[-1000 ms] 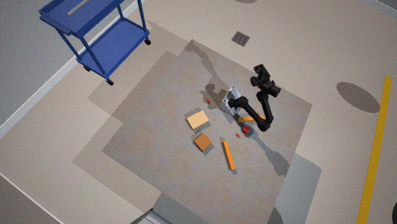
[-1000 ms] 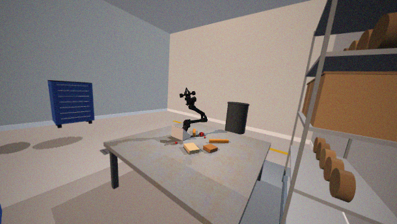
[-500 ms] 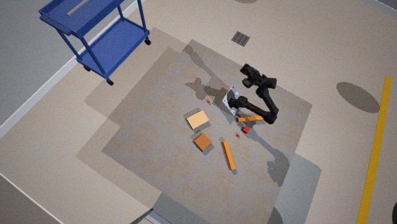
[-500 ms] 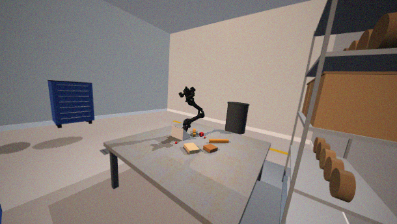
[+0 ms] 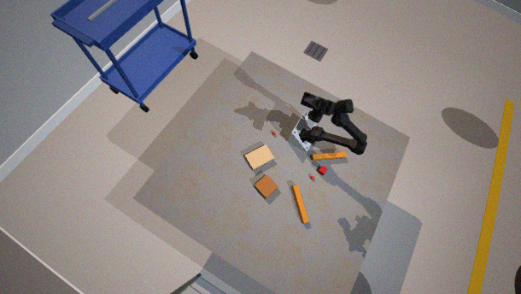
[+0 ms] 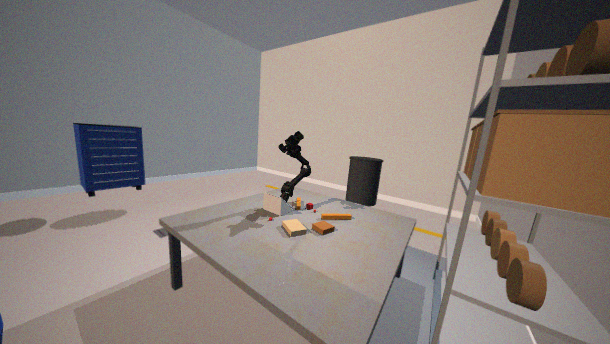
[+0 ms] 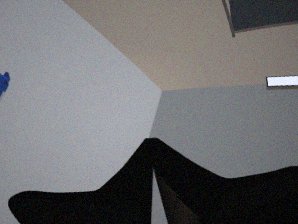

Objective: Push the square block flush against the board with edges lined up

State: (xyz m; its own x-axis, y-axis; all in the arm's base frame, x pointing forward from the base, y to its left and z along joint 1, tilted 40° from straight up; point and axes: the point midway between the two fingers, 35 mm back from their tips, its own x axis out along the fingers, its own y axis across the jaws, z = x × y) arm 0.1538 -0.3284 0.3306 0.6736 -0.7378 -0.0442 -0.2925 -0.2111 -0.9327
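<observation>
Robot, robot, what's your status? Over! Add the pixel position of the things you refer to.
Gripper (image 5: 306, 99) (image 6: 283, 148) (image 7: 150, 144) shut, nothing held, up high. Square block (image 5: 266, 186) (image 6: 323, 228) apart from the board (image 5: 260, 156) (image 6: 294, 227), turned askew to it. Nothing seen in the gap between them. Over.
</observation>
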